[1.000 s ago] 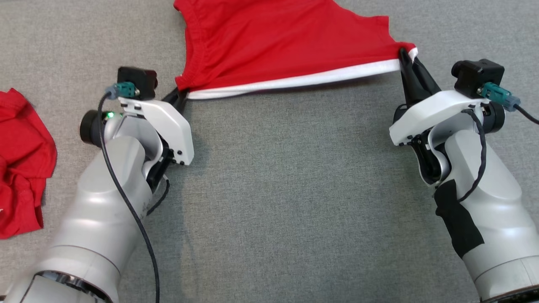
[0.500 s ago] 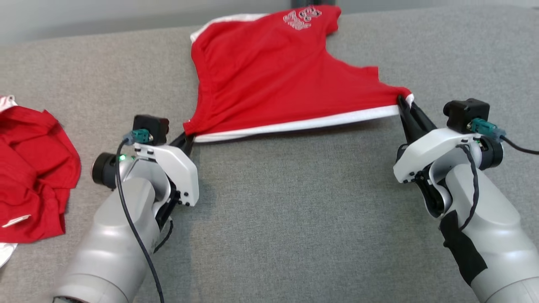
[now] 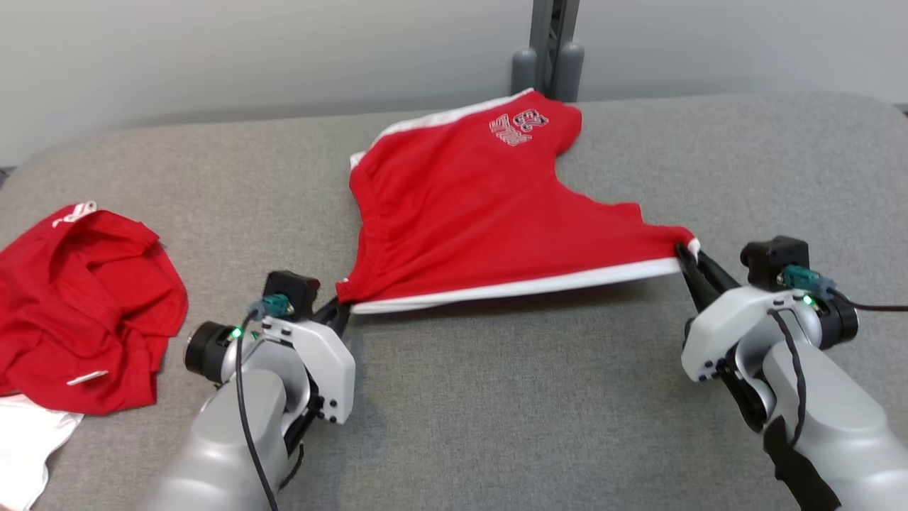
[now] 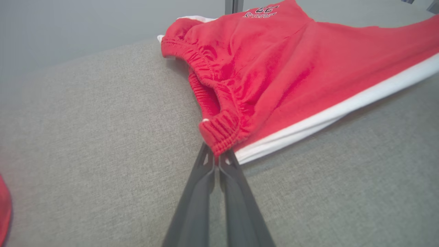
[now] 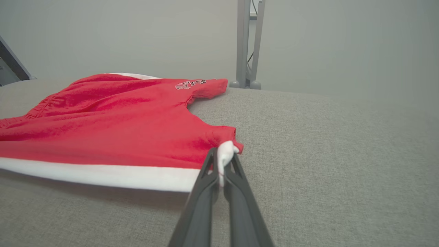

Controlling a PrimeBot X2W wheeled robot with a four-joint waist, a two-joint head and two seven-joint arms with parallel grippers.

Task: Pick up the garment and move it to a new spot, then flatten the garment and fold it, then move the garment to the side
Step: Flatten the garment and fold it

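Garment (image 3: 482,213): a pair of red shorts with a white side stripe and a printed logo, lying across the middle of the grey fabric-covered bench (image 3: 496,426).

1. Far part. The logo end rests on the bench close to its far edge.
2. Near part. The white-striped edge is stretched in a taut line between the two claws and stands slightly off the bench top, with a shadow beneath it.
3. Left claw (image 3: 339,306). Its fingers are pressed together on the gathered elastic waistband corner. In the left wrist view the red elastic is pinched right at the fingertips (image 4: 210,161).
4. Right claw (image 3: 684,250). Its fingers are clamped on the opposite corner, where the white stripe ends at the leg hem. In the right wrist view a fold of white fabric sits between the fingertips (image 5: 207,164).
5. Other items. A second red garment (image 3: 78,298) lies crumpled at the left end of the bench, with a piece of white cloth (image 3: 28,447) just below it. A grey post (image 3: 550,42) stands behind the far edge of the bench.
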